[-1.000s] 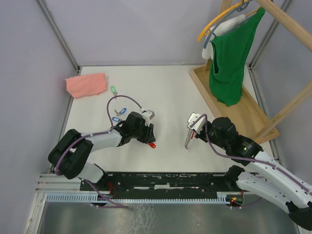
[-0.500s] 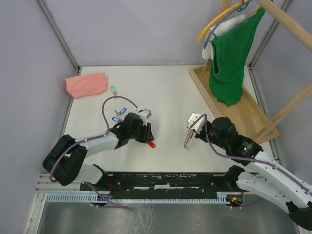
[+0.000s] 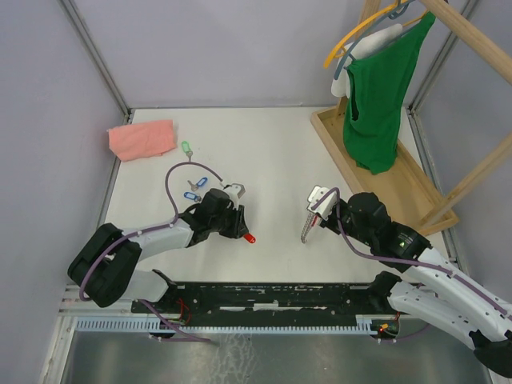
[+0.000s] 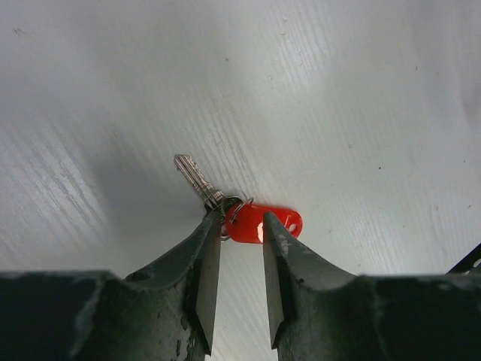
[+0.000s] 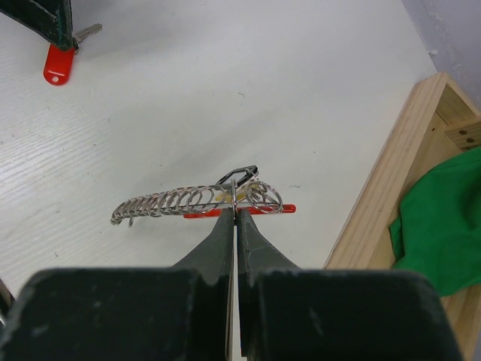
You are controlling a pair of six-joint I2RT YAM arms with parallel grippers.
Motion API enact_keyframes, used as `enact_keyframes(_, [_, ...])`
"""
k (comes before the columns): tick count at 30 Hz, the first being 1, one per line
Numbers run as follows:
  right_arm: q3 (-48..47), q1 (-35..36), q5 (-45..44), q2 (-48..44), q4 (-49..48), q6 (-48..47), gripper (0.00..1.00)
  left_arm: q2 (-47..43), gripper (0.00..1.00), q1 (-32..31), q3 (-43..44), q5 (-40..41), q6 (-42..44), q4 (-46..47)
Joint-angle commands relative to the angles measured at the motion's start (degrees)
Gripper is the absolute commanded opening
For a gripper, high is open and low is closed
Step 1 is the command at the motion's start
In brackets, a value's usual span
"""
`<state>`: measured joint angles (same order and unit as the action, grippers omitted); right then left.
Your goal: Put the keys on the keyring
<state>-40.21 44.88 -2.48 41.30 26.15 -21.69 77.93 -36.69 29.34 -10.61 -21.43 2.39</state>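
Your left hand (image 4: 240, 222) is spread astride the red key (image 4: 282, 222); centre, then close squarely. Your right hand (image 5: 235, 214) pinches the keyring (image 5: 173, 203).

Top view: red key (image 3: 250, 238) blade hidden under left pincer (image 4: 235, 229); right arm (image 3: 448, 280) cut off at lower-right corner.
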Motion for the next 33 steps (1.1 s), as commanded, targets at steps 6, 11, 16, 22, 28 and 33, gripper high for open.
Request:
enact_keyframes(6, [-0.3, 0.3, 0.3, -0.8, -3.7, 0.4, 0.01, -1.3, 0.31, -0.6, 0.0, -0.6, -1.7, 1.7])
enact_keyframes(11, [-0.3, 0.3, 0.3, -0.9, -3.7, 0.4, 0.01, -0.8, 0.29, -0.6, 0.0, -1.2, -1.8, 2.2])
enact_keyframes(16, [-0.3, 0.3, 0.3, -0.9, -3.6, 0.4, 0.00, -0.4, 0.28, -0.6, -0.1, -1.3, -1.9, 2.4])
enact_keyframes(22, [-0.3, 0.3, 0.4, -0.8, -3.6, 0.3, 0.01, 1.0, 0.28, -0.6, 0.1, -1.3, -2.1, 2.9])
enact_keyframes(28, [-0.3, 0.4, 0.5, -0.7, -3.5, 0.4, 0.01, 1.8, 0.27, -0.6, 0.0, -2.2, -2.2, 4.4])
enact_keyframes(33, [-0.3, 0.5, 0.8, -0.5, -3.5, 0.4, 0.01, 2.3, 0.27, -0.6, -0.3, -2.2, -2.8, 5.3])
